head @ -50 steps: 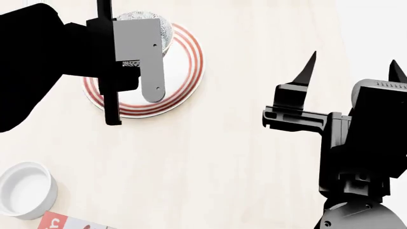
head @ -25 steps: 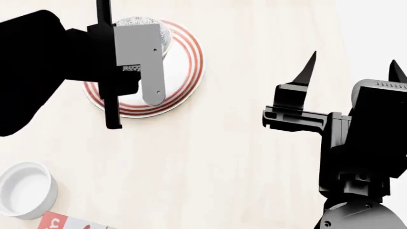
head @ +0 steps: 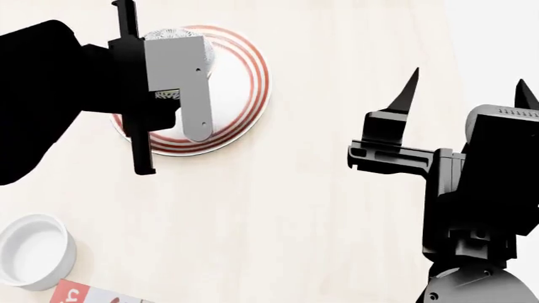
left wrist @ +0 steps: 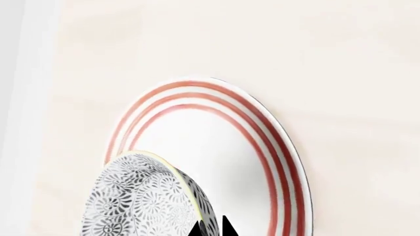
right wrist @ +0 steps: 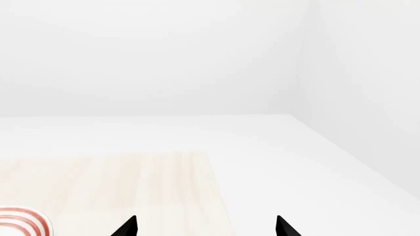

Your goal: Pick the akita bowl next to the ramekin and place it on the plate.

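The left arm is stretched over the plate point(head: 244, 82) near the table's point(head: 295, 208) far edge, its gripper point(left wrist: 211, 227) pointed down. The bowl point(left wrist: 147, 199) is seen tilted over the plate, its rim beside the fingertips, which are nearly together; a grip cannot be confirmed. The right gripper point(head: 466, 91) is held aloft, jaws apart. The ramekin point(head: 32, 250) is seen at the near left corner.

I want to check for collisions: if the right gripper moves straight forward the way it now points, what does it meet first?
Probably nothing: the right gripper, jaws spread, points over the table's far edge toward the blank wall. The plate lies off to the side.
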